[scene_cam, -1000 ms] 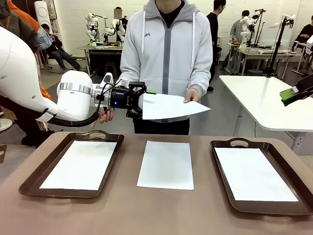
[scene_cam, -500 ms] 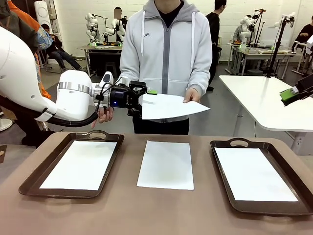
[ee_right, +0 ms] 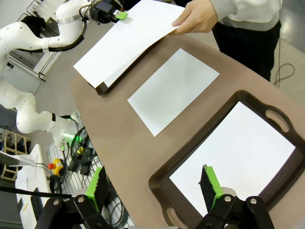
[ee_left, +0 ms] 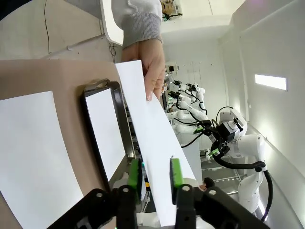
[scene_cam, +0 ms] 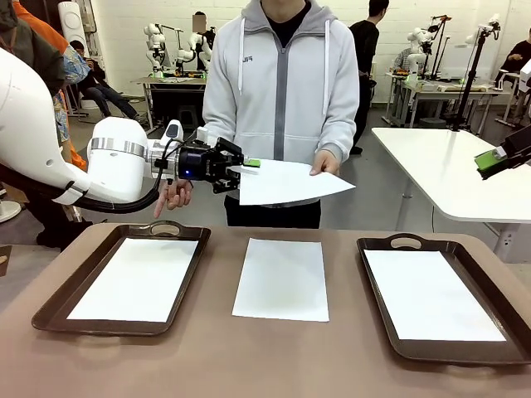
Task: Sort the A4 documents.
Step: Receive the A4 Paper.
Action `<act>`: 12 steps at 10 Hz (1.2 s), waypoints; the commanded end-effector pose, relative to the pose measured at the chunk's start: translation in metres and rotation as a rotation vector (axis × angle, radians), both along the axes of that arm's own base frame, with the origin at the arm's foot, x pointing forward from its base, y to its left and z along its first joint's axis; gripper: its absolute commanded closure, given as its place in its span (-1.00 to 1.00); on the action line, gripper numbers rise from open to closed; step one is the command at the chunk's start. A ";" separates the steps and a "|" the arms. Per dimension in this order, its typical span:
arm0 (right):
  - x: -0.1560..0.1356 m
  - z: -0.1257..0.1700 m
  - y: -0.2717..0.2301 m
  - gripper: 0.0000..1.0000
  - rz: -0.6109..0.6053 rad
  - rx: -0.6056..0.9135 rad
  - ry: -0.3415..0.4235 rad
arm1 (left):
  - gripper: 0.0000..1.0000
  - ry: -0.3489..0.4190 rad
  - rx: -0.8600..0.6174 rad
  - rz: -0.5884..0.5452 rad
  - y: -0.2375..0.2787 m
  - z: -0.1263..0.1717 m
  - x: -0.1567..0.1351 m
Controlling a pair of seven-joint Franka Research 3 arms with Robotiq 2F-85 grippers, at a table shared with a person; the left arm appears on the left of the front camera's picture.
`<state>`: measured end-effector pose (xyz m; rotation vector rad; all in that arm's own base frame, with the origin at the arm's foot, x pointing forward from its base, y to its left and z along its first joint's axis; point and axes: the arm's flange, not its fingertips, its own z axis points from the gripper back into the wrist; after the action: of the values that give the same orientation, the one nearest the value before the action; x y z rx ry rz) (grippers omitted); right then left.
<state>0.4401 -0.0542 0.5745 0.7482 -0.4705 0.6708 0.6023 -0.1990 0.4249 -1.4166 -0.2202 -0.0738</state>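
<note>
Our left pincer [scene_cam: 238, 168] is closing on one edge of an A4 sheet [scene_cam: 286, 181] held in mid-air above the surface, while the person's hand [scene_cam: 325, 162] holds the opposite side. The sheet's long axis appears to run between the two, and the left tray [scene_cam: 58, 292] lies below our arm.

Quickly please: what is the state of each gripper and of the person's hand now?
Left gripper: closing on the held-out sheet.
Right gripper: open, empty.
Person's hand: holding the same sheet.

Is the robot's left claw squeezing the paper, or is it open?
Not yet shut: the left gripper is closing on the raised sheet between its green pads; the person's hand holds its other end.
</note>
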 end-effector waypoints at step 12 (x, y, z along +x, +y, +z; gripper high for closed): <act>0.001 -0.001 0.002 -1.00 0.006 0.004 0.000 | 1.00 0.004 0.000 0.000 0.000 -0.001 0.000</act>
<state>0.4401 -0.0541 0.5745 0.7482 -0.4704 0.6709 0.6025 -0.1977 0.4214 -1.4186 -0.2007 -0.0551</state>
